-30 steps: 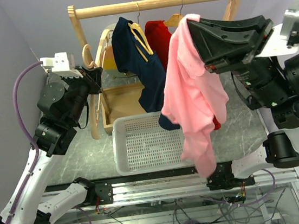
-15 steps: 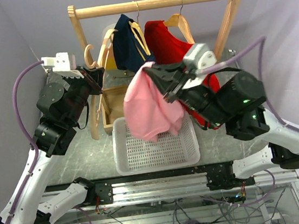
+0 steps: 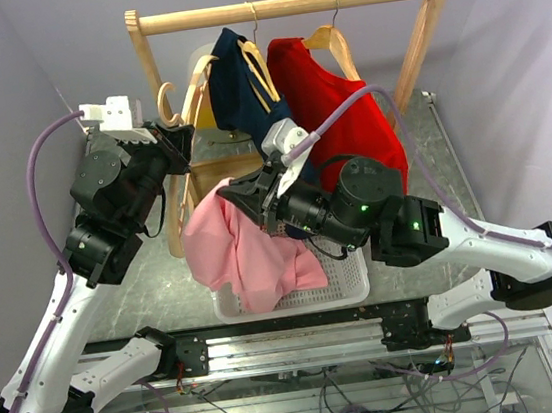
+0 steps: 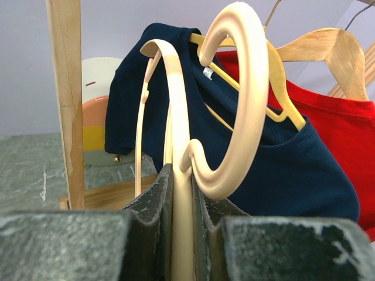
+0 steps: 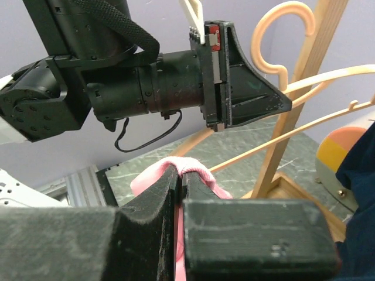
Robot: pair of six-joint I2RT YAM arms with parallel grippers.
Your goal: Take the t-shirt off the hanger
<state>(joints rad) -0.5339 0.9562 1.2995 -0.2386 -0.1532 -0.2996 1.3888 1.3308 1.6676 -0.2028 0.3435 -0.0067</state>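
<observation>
My right gripper point(image 3: 251, 197) is shut on the pink t-shirt point(image 3: 247, 255), which hangs from it over the left end of the white basket point(image 3: 350, 276); in the right wrist view the pink cloth point(image 5: 199, 168) is pinched between the jaws. My left gripper point(image 3: 175, 140) is shut on a bare cream plastic hanger point(image 3: 191, 91), held up by the rack's left post. In the left wrist view the hanger's stem point(image 4: 182, 222) sits between my fingers and its hook point(image 4: 246, 99) curls above.
A wooden rack point(image 3: 282, 7) holds a navy t-shirt point(image 3: 242, 95) and a red t-shirt point(image 3: 328, 99) on hangers. A wooden box point(image 3: 214, 179) stands behind the basket. The left arm's gripper point(image 5: 234, 76) fills the top of the right wrist view.
My right arm has swung down and left with the pink t-shirt, from the rack's right side to the basket's left end. The left arm has stayed put with the hanger.
</observation>
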